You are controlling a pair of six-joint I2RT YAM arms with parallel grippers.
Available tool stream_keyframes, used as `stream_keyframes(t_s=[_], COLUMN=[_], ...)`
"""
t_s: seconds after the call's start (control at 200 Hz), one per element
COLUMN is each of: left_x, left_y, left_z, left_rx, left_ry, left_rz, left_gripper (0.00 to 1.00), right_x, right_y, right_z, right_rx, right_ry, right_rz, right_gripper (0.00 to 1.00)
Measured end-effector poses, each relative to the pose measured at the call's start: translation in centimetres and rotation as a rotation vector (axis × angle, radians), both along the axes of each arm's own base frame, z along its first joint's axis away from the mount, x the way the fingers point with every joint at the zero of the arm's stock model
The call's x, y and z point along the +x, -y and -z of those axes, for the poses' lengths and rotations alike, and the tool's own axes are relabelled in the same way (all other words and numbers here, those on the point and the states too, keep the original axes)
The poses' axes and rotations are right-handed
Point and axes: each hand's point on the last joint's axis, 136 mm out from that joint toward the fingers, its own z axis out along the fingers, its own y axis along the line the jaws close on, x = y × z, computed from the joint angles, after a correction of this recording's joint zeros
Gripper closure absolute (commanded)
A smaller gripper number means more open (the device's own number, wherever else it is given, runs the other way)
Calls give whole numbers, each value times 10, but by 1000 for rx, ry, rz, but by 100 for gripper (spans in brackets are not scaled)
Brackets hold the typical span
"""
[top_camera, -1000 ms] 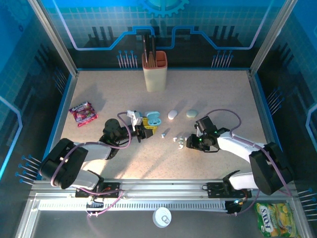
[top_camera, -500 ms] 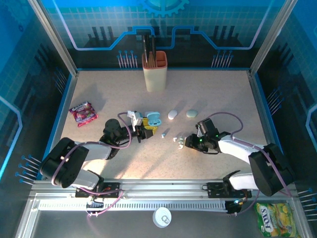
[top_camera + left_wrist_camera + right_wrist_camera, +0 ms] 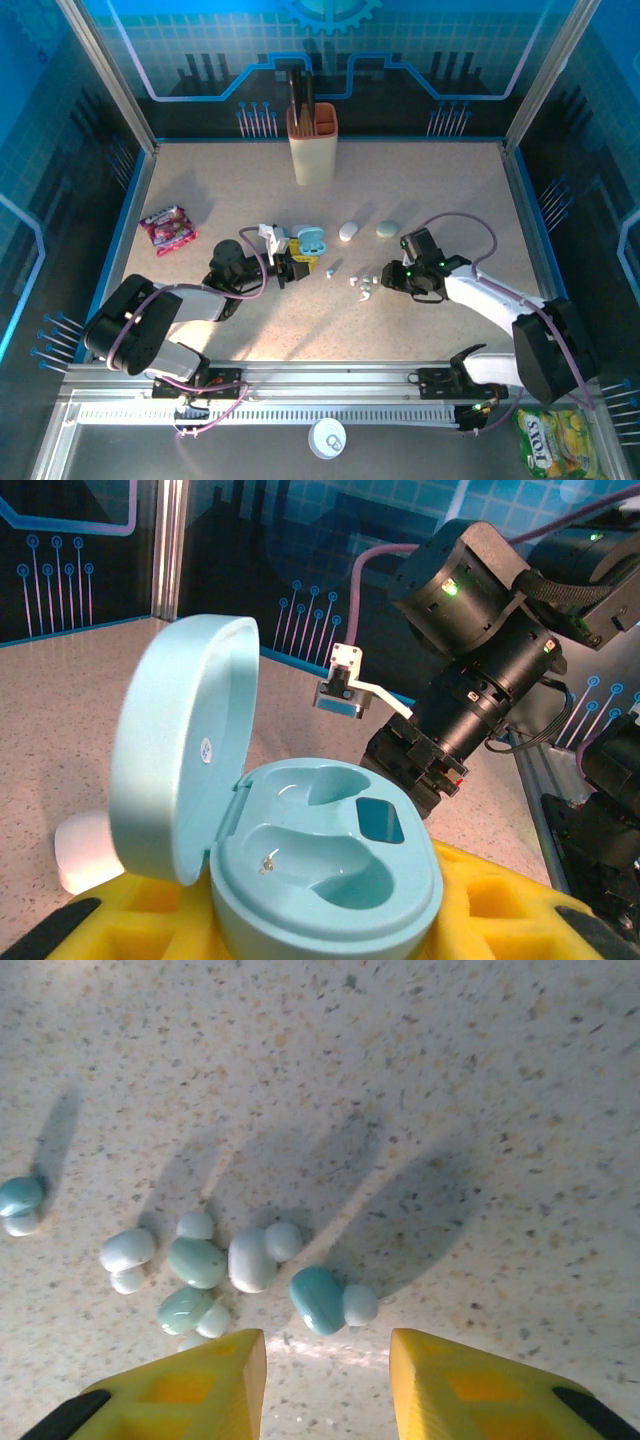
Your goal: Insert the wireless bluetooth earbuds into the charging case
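The top camera looks down from behind the arm bases over the whole speckled beige worktop. The left wrist camera sits low, facing the black right arm. The right wrist camera looks closely down on tiny white-and-teal earbud pieces, also seen from above.

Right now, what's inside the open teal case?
Both wells of the teal case look empty: just a dark window and a tiny speck. Its underside is hidden by yellow pads.

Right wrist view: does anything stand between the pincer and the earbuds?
Nothing visible does. The earbuds lie on the bare table just ahead of the open right pincer, and a teal earbud is nearest its gap.
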Motion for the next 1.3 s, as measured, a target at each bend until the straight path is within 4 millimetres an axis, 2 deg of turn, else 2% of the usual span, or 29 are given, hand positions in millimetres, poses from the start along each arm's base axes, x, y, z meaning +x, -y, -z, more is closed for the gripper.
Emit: stream_keyframes(t_s=[0.145,0.3,0.43,0.535,0.81,1.296], left_x=[2,16,31,36,37,34], left_y=[-7,-40,-64,-76,-81,-81], left_z=[2,9,4,-3,-14,-17], left_rx=[-3,-15,-34,-47,-60,-63], left_ry=[7,-12,-4,7,48,58], left_rz=[-22,-129,-210,-245,-260,-256], left_gripper=[69,70,70,70,70,69], right_x=[4,9,8,7,3,3], right_y=[-8,-15,-17,-20,-19,-17], right_z=[-9,-17,-13,-6,9,23], right_rx=[-188,-396,-587,-724,-915,-971], right_ry=[17,33,10,-17,-80,-129], right_rz=[-124,-237,-322,-384,-465,-491], right_gripper=[63,64,65,66,68,70])
